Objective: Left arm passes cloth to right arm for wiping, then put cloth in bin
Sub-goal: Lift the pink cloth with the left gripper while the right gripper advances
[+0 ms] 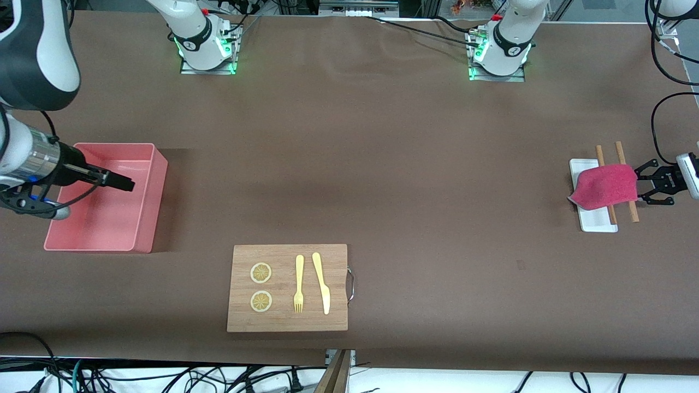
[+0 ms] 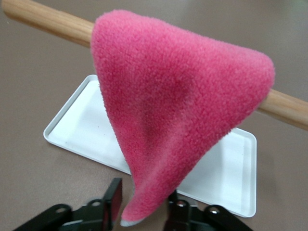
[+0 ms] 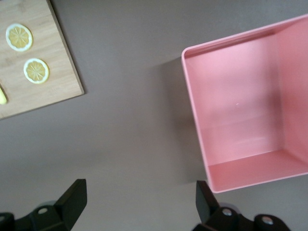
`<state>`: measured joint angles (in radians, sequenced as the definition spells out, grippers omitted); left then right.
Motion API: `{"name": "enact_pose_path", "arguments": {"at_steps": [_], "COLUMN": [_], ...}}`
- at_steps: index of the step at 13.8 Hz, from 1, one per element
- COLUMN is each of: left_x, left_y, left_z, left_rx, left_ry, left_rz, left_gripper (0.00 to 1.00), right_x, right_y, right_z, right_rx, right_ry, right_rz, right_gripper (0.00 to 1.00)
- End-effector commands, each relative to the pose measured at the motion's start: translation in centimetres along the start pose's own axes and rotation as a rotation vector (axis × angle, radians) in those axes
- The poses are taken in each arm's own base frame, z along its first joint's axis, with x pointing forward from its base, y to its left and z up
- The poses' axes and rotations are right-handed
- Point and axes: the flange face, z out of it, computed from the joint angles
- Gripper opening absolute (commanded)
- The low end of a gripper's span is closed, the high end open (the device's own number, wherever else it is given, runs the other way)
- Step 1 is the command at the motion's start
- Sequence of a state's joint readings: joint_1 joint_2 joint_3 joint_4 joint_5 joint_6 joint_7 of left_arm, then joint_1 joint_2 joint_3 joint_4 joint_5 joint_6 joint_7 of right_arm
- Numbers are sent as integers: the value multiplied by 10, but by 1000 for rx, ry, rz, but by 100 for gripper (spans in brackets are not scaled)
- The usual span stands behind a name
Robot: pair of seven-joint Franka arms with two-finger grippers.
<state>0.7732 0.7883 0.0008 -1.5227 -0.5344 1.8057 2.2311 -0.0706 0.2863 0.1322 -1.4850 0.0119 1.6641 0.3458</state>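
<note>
The crimson-pink cloth [image 1: 606, 187] hangs over two wooden rods [image 1: 621, 154] that lie across a small white tray [image 1: 596, 222] at the left arm's end of the table. My left gripper [image 1: 640, 185] is open at the cloth's edge. In the left wrist view the cloth [image 2: 178, 110] drapes over one rod [image 2: 45, 20], and its pale-edged corner hangs between my left gripper's [image 2: 143, 207] spread fingers [image 2: 112, 199]. My right gripper [image 1: 123, 182] is open and empty over the salmon-pink bin [image 1: 109, 224]. The right wrist view shows the bin [image 3: 240, 120] and my right gripper [image 3: 139, 199].
A wooden cutting board [image 1: 284, 319] with two lemon slices, a yellow fork and a yellow knife lies nearer the front camera, mid-table; its corner shows in the right wrist view [image 3: 53, 91]. The white tray [image 2: 79, 127] lies under the cloth. A black cable loops above the left gripper.
</note>
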Motion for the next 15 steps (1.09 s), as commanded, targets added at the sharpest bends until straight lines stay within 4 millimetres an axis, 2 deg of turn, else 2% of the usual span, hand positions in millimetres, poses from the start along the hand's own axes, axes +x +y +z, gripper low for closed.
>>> {"name": "enact_pose_path", "arguments": {"at_steps": [1, 3, 6, 8, 9, 11, 13, 15], "left_x": [0, 2, 14, 34, 47, 75, 120, 156], "left_y": [-3, -3, -1, 4, 6, 14, 18, 29], "left_z": [-4, -10, -32, -61, -80, -104, -122, -134], "left_rx": [13, 19, 27, 23, 31, 14, -6, -45], "left_ry": [25, 19, 7, -44, -87, -128, -197, -261], "left_rz": [49, 48, 19, -33, -60, -125, -176, -275], "left_gripper": [0, 0, 0, 0, 0, 0, 0, 0], "right_x": [-5, -9, -18, -23, -24, -28, -32, -38], "right_y": [-22, -38, -62, -79, -87, -104, -121, -137], "right_z": [5, 6, 4, 10, 14, 21, 28, 27], "right_rx": [23, 34, 50, 59, 63, 73, 84, 105], "right_ry": [1, 7, 15, 9, 7, 3, -3, 8], "right_rz": [66, 101, 163, 222, 247, 289, 336, 392], "right_gripper": [100, 100, 100, 100, 100, 100, 100, 100]}}
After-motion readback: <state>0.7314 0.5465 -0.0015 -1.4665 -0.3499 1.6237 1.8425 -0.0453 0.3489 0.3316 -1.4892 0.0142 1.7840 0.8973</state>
